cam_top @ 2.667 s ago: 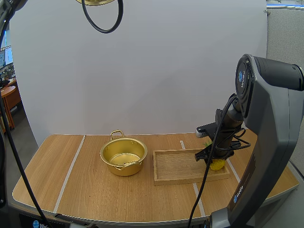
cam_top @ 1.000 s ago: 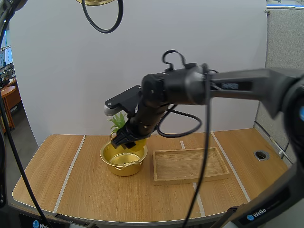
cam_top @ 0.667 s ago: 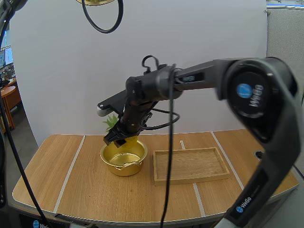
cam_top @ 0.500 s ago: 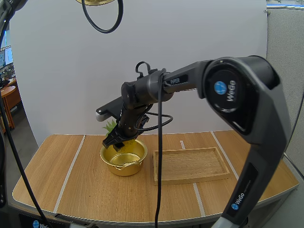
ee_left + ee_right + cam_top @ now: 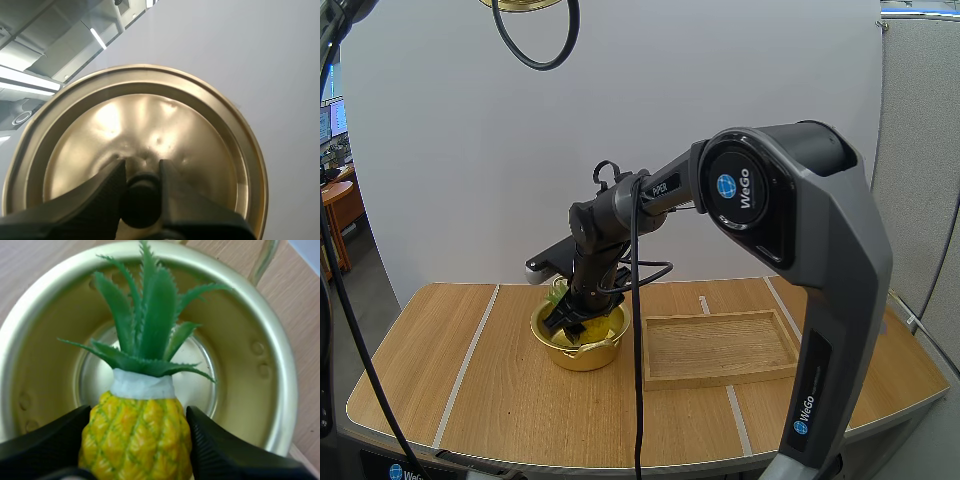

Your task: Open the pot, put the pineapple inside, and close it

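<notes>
- While the right hand (image 5: 570, 325) hangs low in the mouth of the gold pot (image 5: 582, 355), its fingers are parted just wide enough to pinch the pineapple (image 5: 135, 440) by its yellow body, with the green crown inside the rim.
- High above, the left hand (image 5: 141, 170) is clamped on the black knob (image 5: 141, 200) of the lid (image 5: 150, 130).
- On the pale wooden surface (image 5: 500, 400), the pot stands between two light strips (image 5: 465, 365).
- Just beside the pot, a wooden tray (image 5: 720, 348) lies across the right-hand strip.
- Behind the surface stands a plain white screen (image 5: 720, 100).
</notes>
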